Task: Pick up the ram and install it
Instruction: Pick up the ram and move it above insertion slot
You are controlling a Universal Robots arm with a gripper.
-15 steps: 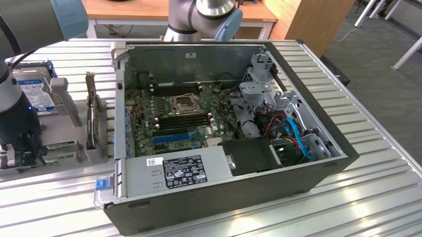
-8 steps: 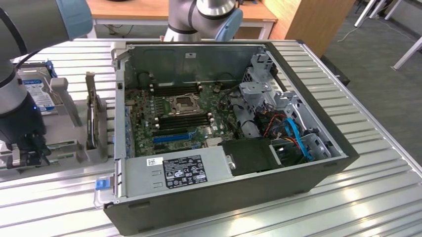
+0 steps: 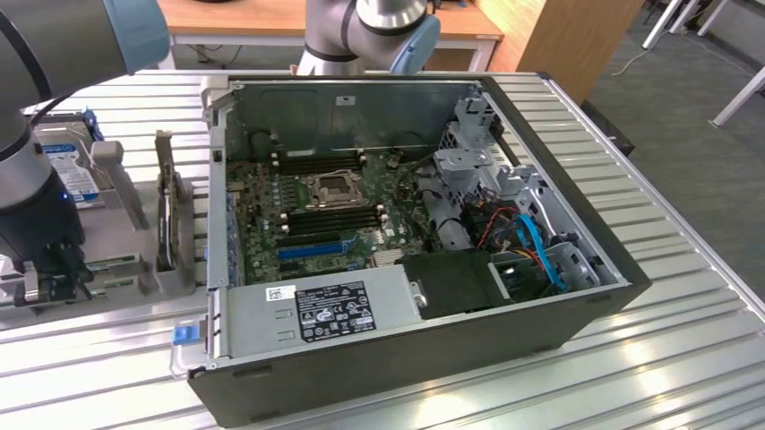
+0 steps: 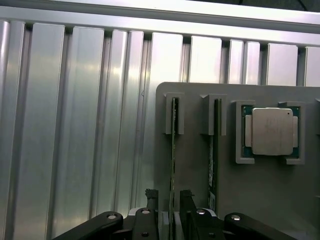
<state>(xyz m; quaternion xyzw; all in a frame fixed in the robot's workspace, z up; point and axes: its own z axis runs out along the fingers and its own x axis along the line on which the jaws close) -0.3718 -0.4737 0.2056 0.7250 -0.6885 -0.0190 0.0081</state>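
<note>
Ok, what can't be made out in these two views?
- Ram faces: wrist view, seen edge-on.
- Whether the claw touches it: wrist view, gap too dark.
- Which slots are free: exterior view, too small.

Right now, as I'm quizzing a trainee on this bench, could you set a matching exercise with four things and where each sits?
Things
1. thin green ram stick
2. square silver-lidded processor chip
3. long blue plastic slot
4. silver metal power supply box with a black label

Places
A. in a square recess of the grey plastic holder
B. on the green motherboard
C. standing on edge between the jaws of the open black gripper
D. at the near end of the black computer case in the exterior view

Pairs: 1-C, 2-A, 3-B, 4-D
</note>
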